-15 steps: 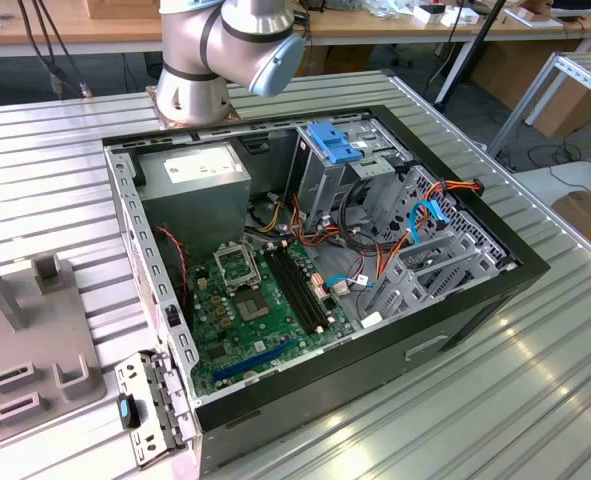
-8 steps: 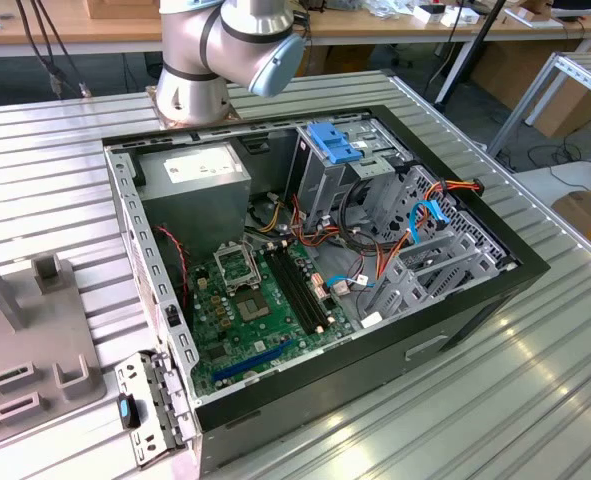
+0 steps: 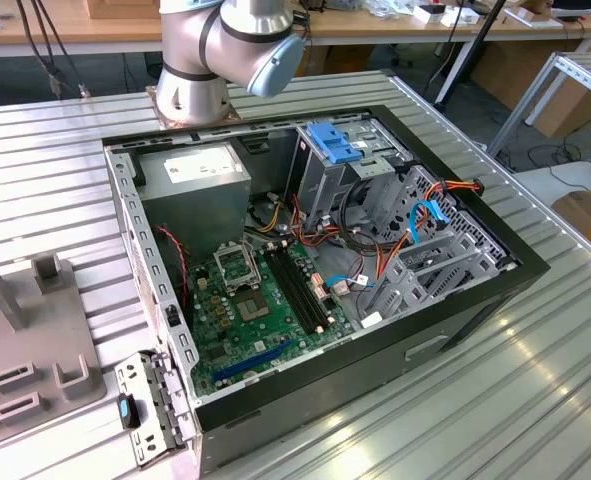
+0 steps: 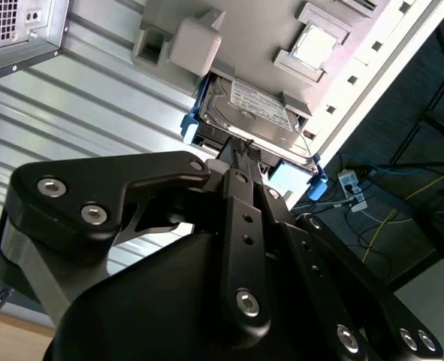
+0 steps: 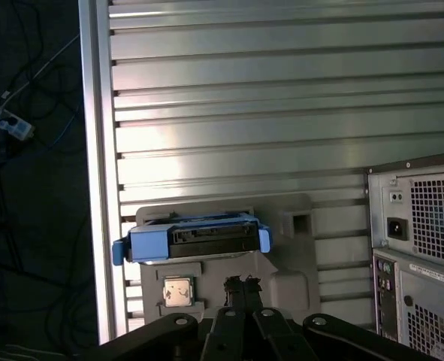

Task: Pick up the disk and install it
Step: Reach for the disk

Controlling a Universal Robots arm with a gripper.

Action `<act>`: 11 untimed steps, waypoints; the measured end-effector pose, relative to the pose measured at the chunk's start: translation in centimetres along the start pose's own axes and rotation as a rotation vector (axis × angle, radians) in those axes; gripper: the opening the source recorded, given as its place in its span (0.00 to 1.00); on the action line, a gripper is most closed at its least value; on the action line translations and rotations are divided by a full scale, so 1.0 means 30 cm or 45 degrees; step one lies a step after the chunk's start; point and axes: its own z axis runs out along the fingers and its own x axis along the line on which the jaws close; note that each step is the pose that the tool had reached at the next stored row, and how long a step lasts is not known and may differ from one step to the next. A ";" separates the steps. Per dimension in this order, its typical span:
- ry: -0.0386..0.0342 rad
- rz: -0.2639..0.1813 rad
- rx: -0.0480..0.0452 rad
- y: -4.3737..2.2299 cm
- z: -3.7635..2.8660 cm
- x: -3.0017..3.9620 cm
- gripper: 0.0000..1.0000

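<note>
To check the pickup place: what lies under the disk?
The disk rests on a grey holder tray, which lies on the ribbed metal table. The tray's surface directly beneath the disk is covered and cannot be seen.

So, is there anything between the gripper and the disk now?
No object. In the first wrist view only a bare strip of the grey holder plate separates the gripper from the disk; the square chip lies aside.
</note>
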 end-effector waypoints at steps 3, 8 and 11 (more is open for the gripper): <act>0.0002 0.000 0.000 0.001 0.000 0.001 0.11; 0.0000 0.000 0.000 0.000 0.000 0.010 0.11; -0.0001 0.000 0.000 0.001 0.000 0.011 0.11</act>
